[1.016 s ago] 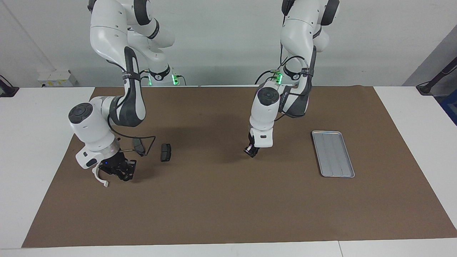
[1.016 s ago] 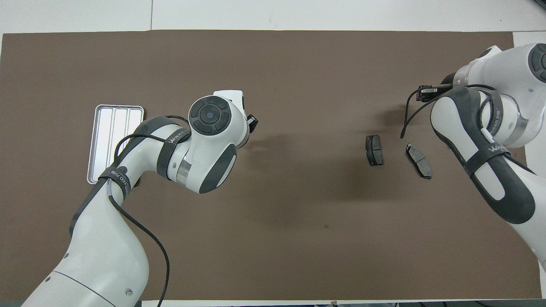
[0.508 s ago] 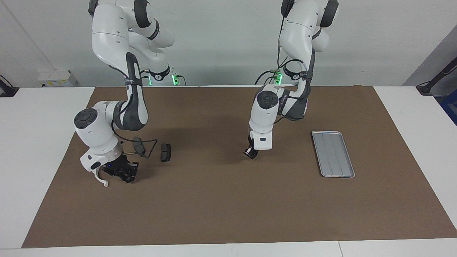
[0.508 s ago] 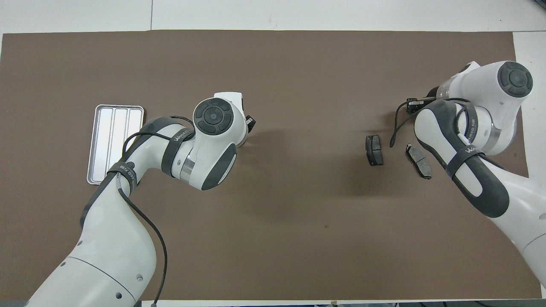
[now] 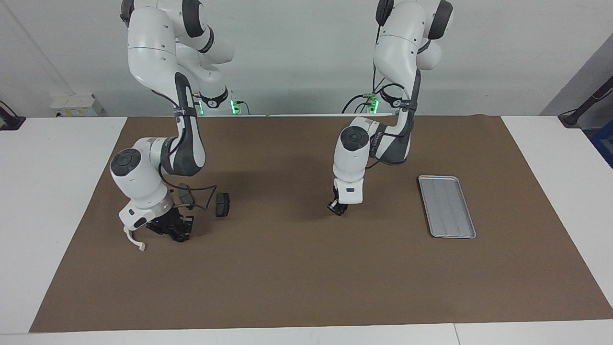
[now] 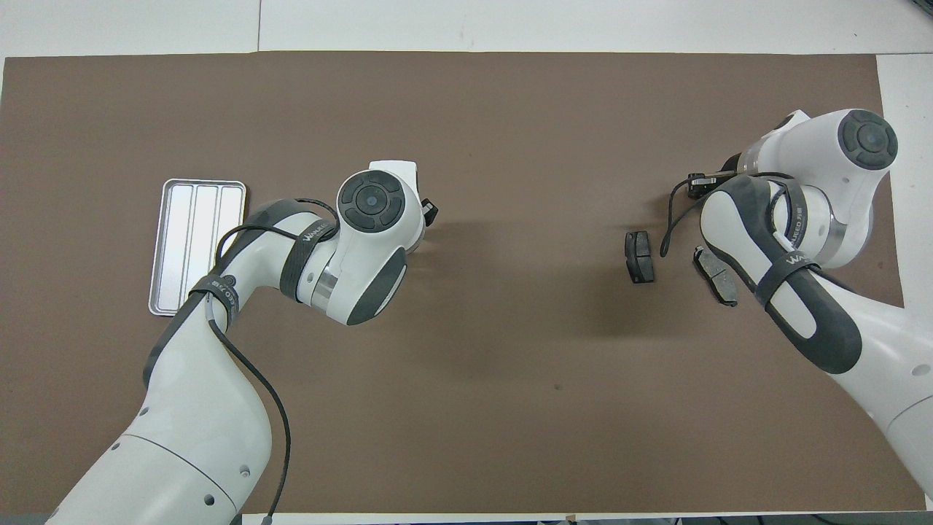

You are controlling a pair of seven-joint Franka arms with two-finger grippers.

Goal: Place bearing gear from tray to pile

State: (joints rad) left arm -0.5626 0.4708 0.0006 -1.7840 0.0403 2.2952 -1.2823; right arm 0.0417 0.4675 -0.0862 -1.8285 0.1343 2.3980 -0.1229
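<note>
The silver-grey tray [image 5: 447, 206] [image 6: 193, 244] lies at the left arm's end of the mat, its ridged bed bare. The pile sits at the right arm's end: two dark plates [image 5: 222, 204] [image 5: 186, 195] [image 6: 639, 257] [image 6: 716, 275] and a white arc bracket [image 5: 135, 242]. My left gripper [image 5: 337, 207] [image 6: 431, 212] hangs low over the middle of the mat, between tray and pile. The bearing gear cannot be told apart from its dark tips. My right gripper [image 5: 177, 232] [image 6: 696, 180] is low over the mat beside the arc, close to the plates.
A brown mat [image 5: 306, 278] covers most of the white table. The right arm's black cable [image 5: 203, 191] loops over the gap between the two plates. The right arm hides the arc bracket in the overhead view.
The right arm's wrist has swung toward the middle of the table, bringing its gripper closer to the plates. The left gripper has sunk a little over the mat. Tray, plates and arc have not moved.
</note>
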